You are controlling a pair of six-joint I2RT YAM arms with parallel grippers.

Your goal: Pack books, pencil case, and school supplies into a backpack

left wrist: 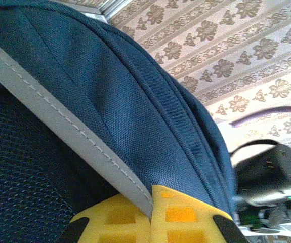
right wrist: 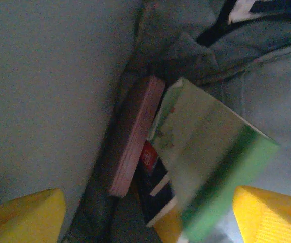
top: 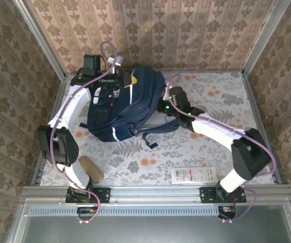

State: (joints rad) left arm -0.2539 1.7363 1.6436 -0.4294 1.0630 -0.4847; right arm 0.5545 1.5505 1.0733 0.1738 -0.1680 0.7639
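The navy backpack (top: 122, 109) lies at the back left of the table. My left gripper (top: 116, 81) is at its top end, shut on a grey-edged fabric rim (left wrist: 59, 126) of the backpack (left wrist: 135, 101), pinched between the yellow fingers (left wrist: 185, 217). My right gripper (top: 168, 96) reaches into the backpack's opening from the right and stands open (right wrist: 148, 223). Inside, a blurred pale green packet (right wrist: 211, 152) lies tilted near the right finger (right wrist: 272, 212). Beside it are a book seen edge-on with pinkish pages (right wrist: 135, 136), a red packet (right wrist: 149, 156) and a yellow-orange book corner (right wrist: 168, 223).
A long white packet with red print (top: 193, 175) lies near the front edge, by the right arm's base. A tan pouch-like object (top: 90, 169) lies front left beside the left arm. Metal frame rails and patterned walls enclose the table (top: 221, 101).
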